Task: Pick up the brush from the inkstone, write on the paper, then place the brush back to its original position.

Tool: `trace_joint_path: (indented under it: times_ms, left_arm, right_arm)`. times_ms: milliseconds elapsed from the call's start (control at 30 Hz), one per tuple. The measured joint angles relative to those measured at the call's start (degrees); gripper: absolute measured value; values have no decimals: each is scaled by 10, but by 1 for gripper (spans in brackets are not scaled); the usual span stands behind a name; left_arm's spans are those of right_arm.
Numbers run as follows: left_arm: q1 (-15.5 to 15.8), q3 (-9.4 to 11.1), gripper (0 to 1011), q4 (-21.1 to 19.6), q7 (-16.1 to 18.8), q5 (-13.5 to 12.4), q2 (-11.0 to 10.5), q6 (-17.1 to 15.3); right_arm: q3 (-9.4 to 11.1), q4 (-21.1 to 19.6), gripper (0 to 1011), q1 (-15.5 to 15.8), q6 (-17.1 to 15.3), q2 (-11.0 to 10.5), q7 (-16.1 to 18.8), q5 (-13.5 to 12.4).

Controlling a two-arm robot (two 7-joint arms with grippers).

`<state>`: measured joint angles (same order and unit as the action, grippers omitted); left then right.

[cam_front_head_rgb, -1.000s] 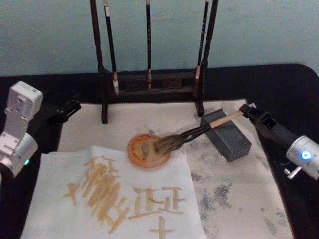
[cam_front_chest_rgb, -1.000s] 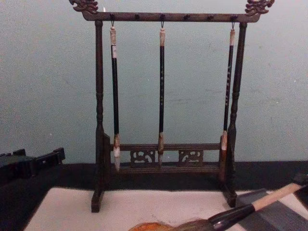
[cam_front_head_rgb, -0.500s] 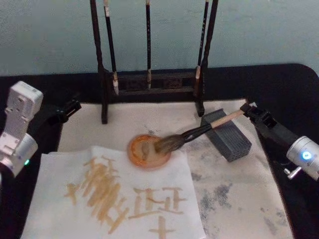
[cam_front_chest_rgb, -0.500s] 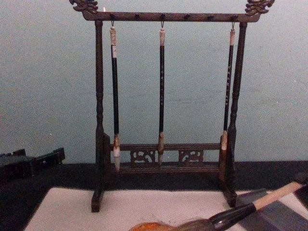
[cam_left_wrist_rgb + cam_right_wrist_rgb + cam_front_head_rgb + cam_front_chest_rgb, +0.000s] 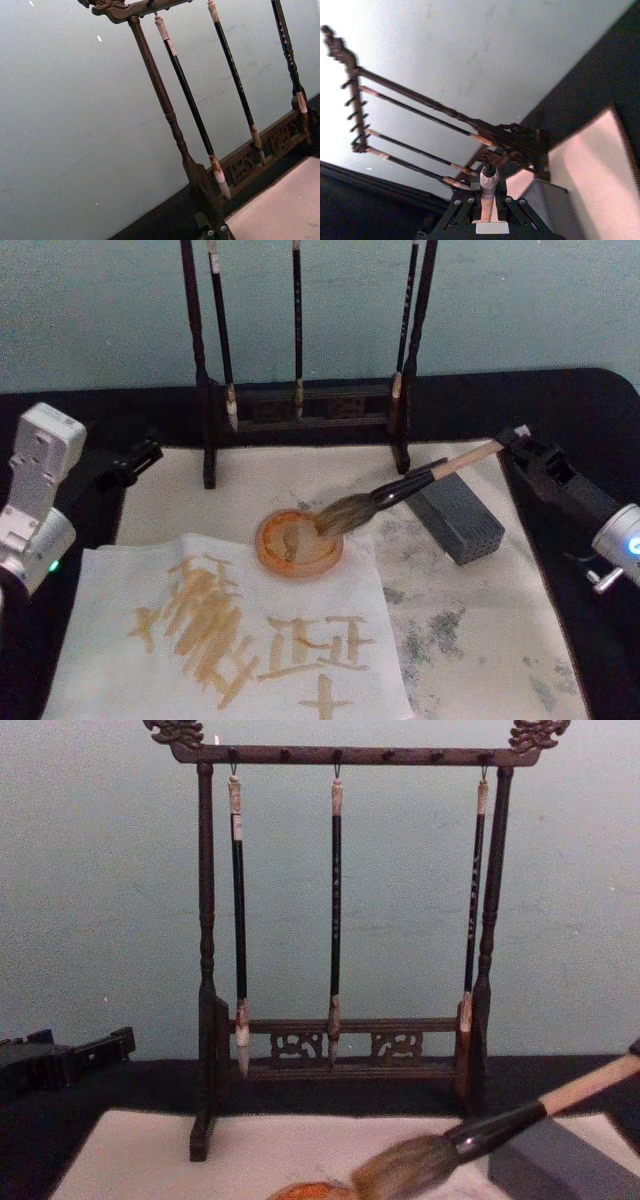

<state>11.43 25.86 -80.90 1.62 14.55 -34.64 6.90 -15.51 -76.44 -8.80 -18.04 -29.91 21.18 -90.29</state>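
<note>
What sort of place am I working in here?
Most likely a calligraphy desk against a plain wall: a wooden rack of hanging brushes, paper bearing ochre strokes, an inkstone, and the brush held by the right gripper over an orange dish. The left gripper sits parked at the left of the table.

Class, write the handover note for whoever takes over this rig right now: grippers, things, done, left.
Right gripper: shut on the handle end of the brush, which is tilted and lifted off the inkstone, bristles by the orange dish.
Left gripper: parked at the table's left side.
The paper already carries tan strokes.
Done: brush picked up.
Left: write on the paper, then lay the brush back on the inkstone.
</note>
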Motion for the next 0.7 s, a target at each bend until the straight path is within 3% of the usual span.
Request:
trace_joint_path:
  times_ms: [233, 367, 467, 633, 700]
  left_arm:
    - [0, 0, 1002, 0, 0, 0, 0, 0]
    - [0, 0, 1002, 0, 0, 0, 0, 0]
    - [0, 0, 1002, 0, 0, 0, 0, 0]
    - [0, 0, 1002, 0, 0, 0, 0, 0]
    - [0, 0, 1002, 0, 0, 0, 0, 0]
  right_arm:
    - [0, -51, 168, 21, 20, -25, 10, 4]
    - [-7, -95, 169, 35, 41, -49, 15, 32]
    - [-16, -143, 169, 47, 61, -76, 20, 67]
    - [-25, -189, 169, 58, 76, -101, 22, 96]
    - [-35, -220, 169, 63, 88, -118, 22, 123]
